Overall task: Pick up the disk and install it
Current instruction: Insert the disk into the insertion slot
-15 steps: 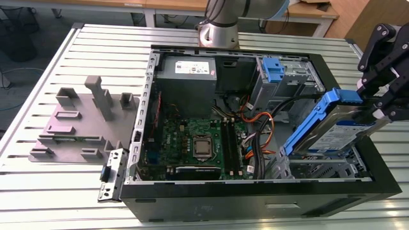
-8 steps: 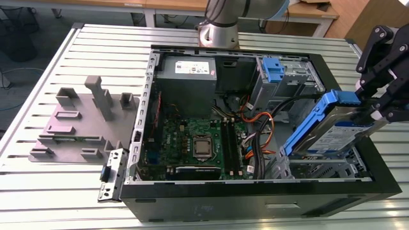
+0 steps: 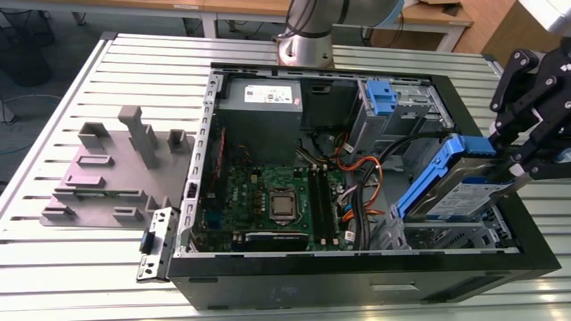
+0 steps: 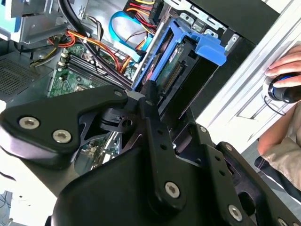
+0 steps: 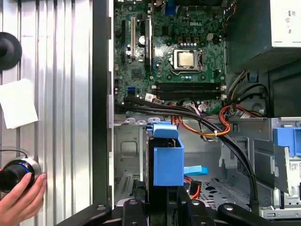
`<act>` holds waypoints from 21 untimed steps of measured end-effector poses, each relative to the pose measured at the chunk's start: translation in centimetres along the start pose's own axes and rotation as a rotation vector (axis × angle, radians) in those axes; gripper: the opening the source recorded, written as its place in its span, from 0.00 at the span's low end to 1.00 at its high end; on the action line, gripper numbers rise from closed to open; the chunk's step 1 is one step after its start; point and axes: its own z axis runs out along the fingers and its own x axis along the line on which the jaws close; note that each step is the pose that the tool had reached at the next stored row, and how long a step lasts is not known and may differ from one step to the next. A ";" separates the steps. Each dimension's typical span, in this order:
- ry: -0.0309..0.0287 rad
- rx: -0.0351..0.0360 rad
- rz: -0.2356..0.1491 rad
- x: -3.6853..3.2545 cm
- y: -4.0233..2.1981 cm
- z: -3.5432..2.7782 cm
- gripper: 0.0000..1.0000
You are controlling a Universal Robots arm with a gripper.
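Note:
The disk [image 3: 464,198], silver-grey with a white-and-blue label and a blue rail frame [image 3: 435,167], hangs tilted over the drive cage [image 3: 446,234] at the exterior view's right corner of the open computer case [image 3: 357,287]. My gripper [image 3: 515,164] is opening at the disk's upper end. In the second wrist view the blue frame [image 4: 188,44] and the disk's connector edge sit just past my black fingers [image 4: 150,101]. The first wrist view looks down along the blue frame [image 5: 168,160] into the metal bay [image 5: 127,150], with my gripper [image 5: 160,209] around it.
Inside the case are the motherboard [image 3: 272,200], a grey power-supply box [image 3: 261,100], bundled cables [image 3: 362,167] and another blue-railed bay [image 3: 379,97]. A grey moulded holder [image 3: 116,167] stands on the slatted table. A person's hand [image 5: 19,200] rests on a knob beside the case.

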 end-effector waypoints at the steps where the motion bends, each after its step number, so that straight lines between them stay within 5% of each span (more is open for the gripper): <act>1: 0.0003 0.0000 0.000 0.02 -0.01 0.18 0.35; 21: 0.0029 0.0000 0.000 0.71 -0.19 3.80 0.35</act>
